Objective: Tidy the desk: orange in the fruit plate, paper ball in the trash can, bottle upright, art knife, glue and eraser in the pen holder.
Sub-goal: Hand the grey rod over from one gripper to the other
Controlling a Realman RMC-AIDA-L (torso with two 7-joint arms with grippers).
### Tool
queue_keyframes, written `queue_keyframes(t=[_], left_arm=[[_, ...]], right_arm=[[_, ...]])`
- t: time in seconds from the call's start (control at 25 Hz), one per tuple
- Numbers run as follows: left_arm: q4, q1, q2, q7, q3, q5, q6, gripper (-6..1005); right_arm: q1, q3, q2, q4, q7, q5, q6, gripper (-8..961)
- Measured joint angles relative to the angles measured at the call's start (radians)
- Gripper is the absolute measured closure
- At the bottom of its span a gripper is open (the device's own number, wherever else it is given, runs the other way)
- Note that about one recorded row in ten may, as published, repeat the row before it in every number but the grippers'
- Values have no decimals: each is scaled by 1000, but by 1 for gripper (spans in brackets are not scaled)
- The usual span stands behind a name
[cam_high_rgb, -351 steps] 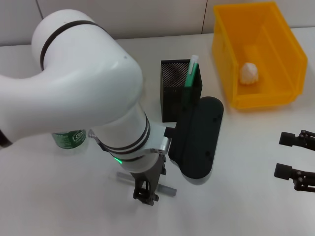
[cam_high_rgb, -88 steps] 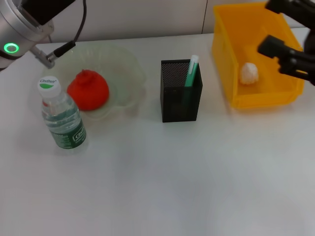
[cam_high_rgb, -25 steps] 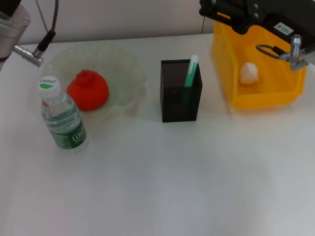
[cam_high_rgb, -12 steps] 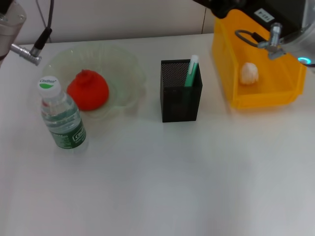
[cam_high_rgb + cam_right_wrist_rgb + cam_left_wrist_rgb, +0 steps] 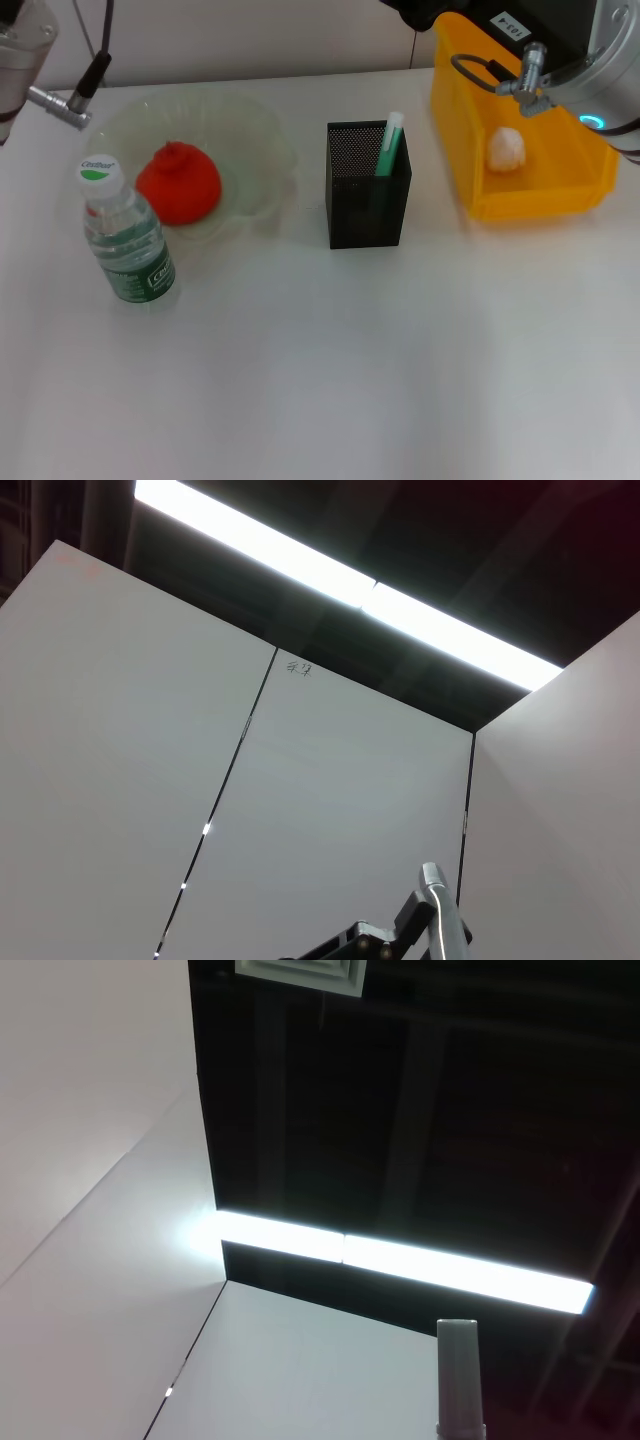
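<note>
The orange (image 5: 178, 183) lies in the pale green fruit plate (image 5: 255, 135) at the back left. In front of the plate the bottle (image 5: 125, 240) stands upright with its cap on. The paper ball (image 5: 506, 148) rests inside the yellow trash can (image 5: 530, 205) at the back right. The black mesh pen holder (image 5: 367, 200) stands mid-table with a long green stick (image 5: 388, 145) poking out; the eraser is hidden, and I cannot tell the art knife from the glue. Only the wrist parts of my left arm (image 5: 25, 55) and right arm (image 5: 545, 45) show, raised at the top corners.
Both wrist views look up at a dark ceiling with a strip light (image 5: 400, 1260) and white wall panels (image 5: 300, 820). A cable plug (image 5: 60, 108) of the left arm hangs above the plate's far rim. The table's front half is bare white surface (image 5: 330, 380).
The right arm has barely moved over the trash can's far side in the last second. The left arm rose a long way. A flat black thing and a grey stick are gone from the table.
</note>
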Motion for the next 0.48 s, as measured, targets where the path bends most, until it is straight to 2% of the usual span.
queue_keyframes(t=[0.04,0.16,0.48], left_arm=[[3,3,0,3,39,-37,0,862],[3,5,0,5,63,-57,0,862],[5,7,0,7,82,-66,4,862]], right_arm=[[0,-2,0,0,0,6,-2,141],[-1,-9,0,1,-1,19,-4,141],[-5,-62,1,-4,-22,73,-3,141]])
